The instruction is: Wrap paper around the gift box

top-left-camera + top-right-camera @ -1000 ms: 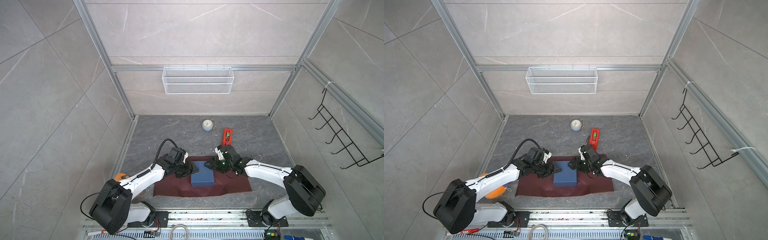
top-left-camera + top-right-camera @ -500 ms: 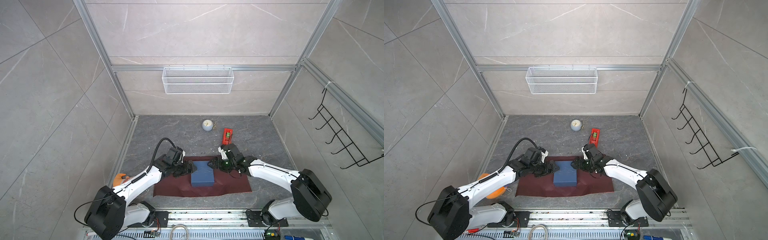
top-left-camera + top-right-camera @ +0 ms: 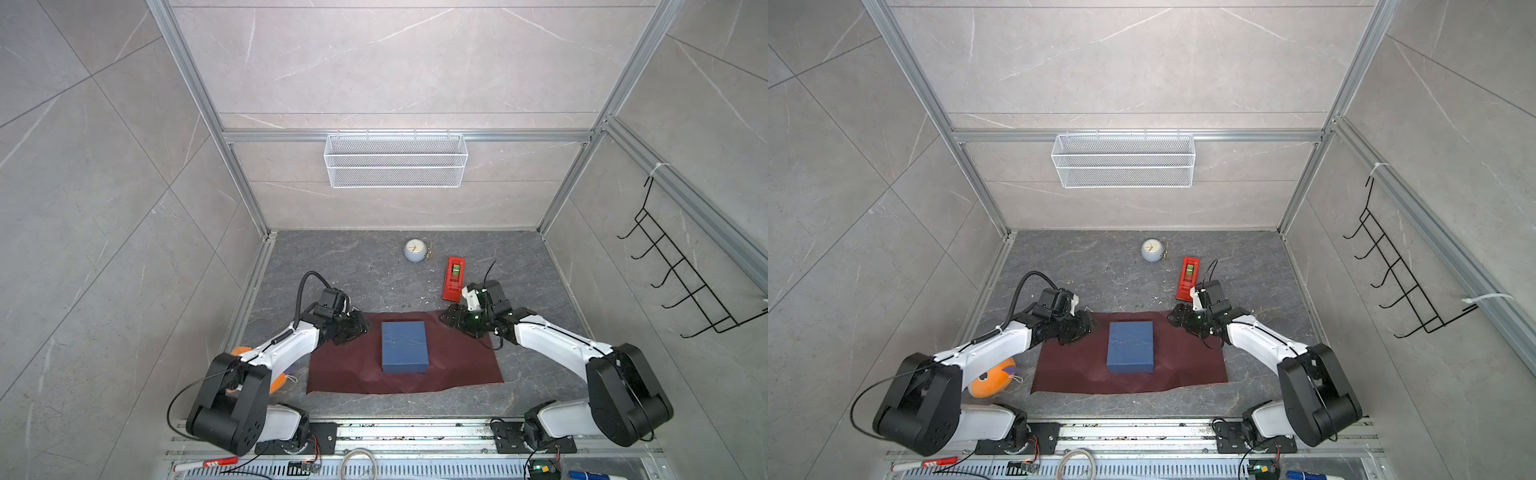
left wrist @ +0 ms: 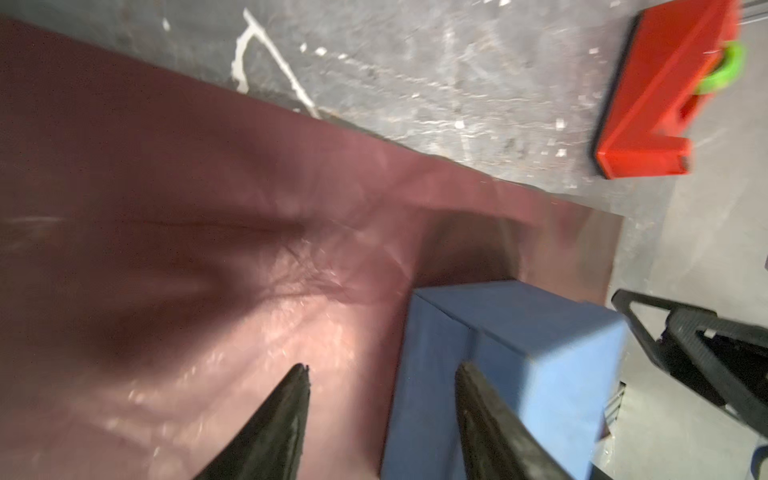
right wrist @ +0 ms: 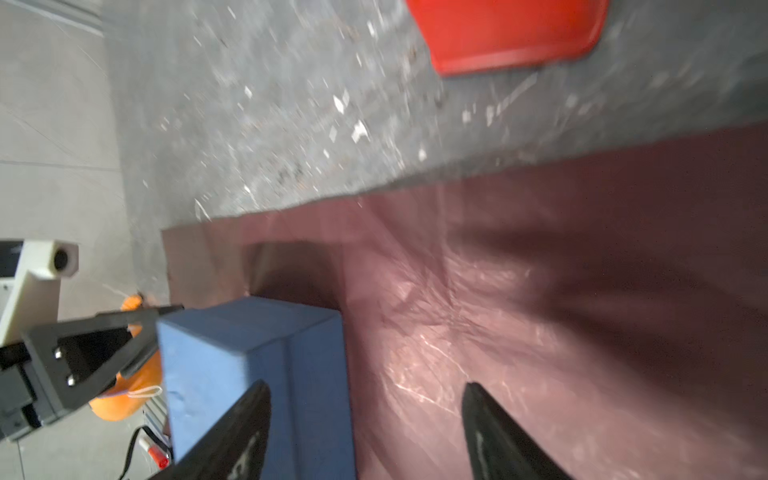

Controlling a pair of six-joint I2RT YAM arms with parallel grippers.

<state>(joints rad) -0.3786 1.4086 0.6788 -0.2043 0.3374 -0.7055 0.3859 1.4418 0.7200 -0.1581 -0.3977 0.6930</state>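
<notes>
Grey tabletop (image 3: 353,270) carries paper (image 3: 345,365), tape dispenser (image 3: 454,277), clock (image 3: 414,250).

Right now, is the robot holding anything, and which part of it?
Nothing is held. The left end effector and right end effector both stand open over the paper, either side of the gift box.

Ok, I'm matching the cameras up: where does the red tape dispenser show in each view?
Top view: tape dispenser, right of centre, beyond the paper's far edge.
Top view: tape dispenser, same spot.
Left wrist: tape dispenser, nearly whole, past the paper's edge.
Right wrist: tape dispenser, cut off by the frame, past the paper's edge.
Shared landmark: the gift box, in all four.
</notes>
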